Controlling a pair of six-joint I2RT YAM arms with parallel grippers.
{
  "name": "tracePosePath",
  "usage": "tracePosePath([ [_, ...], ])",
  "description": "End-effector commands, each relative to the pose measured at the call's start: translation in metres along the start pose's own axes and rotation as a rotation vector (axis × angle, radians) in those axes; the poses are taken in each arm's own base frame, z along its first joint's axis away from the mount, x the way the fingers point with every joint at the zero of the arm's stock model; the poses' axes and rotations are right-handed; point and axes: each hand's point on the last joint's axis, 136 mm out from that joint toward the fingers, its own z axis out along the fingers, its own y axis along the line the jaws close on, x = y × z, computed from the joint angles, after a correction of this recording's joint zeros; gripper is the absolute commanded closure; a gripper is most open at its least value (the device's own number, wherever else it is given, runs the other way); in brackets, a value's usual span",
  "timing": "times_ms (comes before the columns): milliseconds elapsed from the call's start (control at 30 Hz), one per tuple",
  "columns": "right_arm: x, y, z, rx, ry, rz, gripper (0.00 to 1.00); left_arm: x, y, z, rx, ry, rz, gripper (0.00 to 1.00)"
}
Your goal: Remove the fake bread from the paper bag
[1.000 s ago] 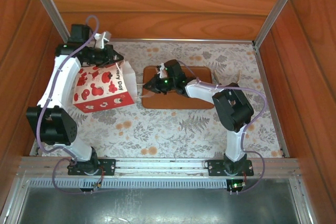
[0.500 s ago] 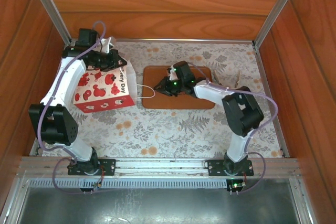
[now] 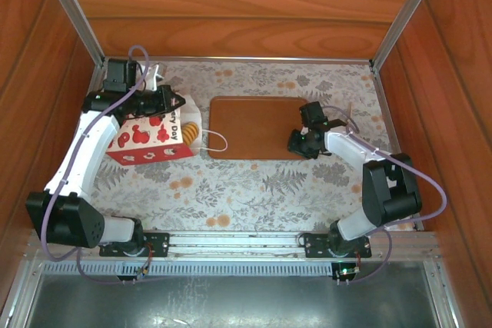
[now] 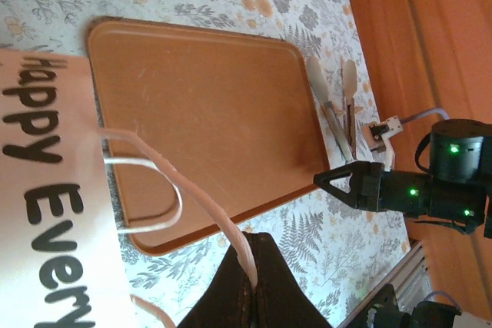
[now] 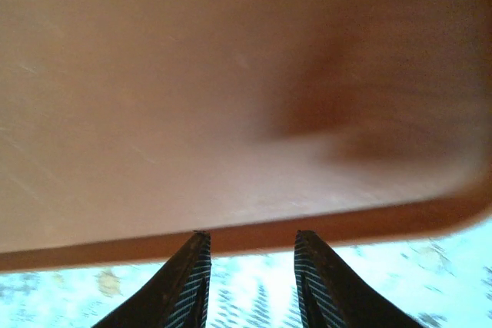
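A small white paper bag with a red fruit print [image 3: 146, 134] is lying on its side at the left of the floral-patterned worktop [image 3: 254, 182], with its mouth facing the flat brown rectangular tray [image 3: 257, 127] just beside it. A golden, ridged piece of fake bread [image 3: 191, 130] is showing in the bag's mouth in the overhead view, inside the bag and not on the tray. One thin white cord handle [image 3: 216, 141] is looping out from the mouth and reaching the tray's left edge.

The left hand [image 3: 175, 103] is sitting at the upper edge of the bag's mouth. In the left wrist view its fingers [image 4: 251, 255] are pressed together and pinching a cord handle of the paper bag [image 4: 38, 213], and the cord is running taut from the fingertips up toward the bag's side, where black lettering is showing.

The right hand [image 3: 298, 144] is hovering at the right end of the tray, near its front corner. In the right wrist view its two fingers [image 5: 250, 266] are standing a little apart, with nothing between them, their tips lying at the tray's rim [image 5: 231, 240] over the floral cloth. The same hand [image 4: 334, 182] is appearing in the left wrist view just past the tray's far corner.

A pair of pale wooden tongs [image 4: 334, 101] is lying on the worktop beside the tray's right side.
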Motion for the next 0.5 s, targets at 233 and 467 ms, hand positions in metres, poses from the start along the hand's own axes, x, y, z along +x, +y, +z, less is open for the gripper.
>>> tracePosePath([
  [233, -0.001, -0.039, 0.013, 0.125, 0.065, -0.037, 0.67, 0.005, -0.007, -0.003, 0.035, -0.008, 0.005, 1.00],
  [467, -0.005, -0.059, 0.009, 0.192, 0.068, -0.047, 0.68, 0.005, -0.011, -0.010, 0.030, -0.032, 0.019, 1.00],
])
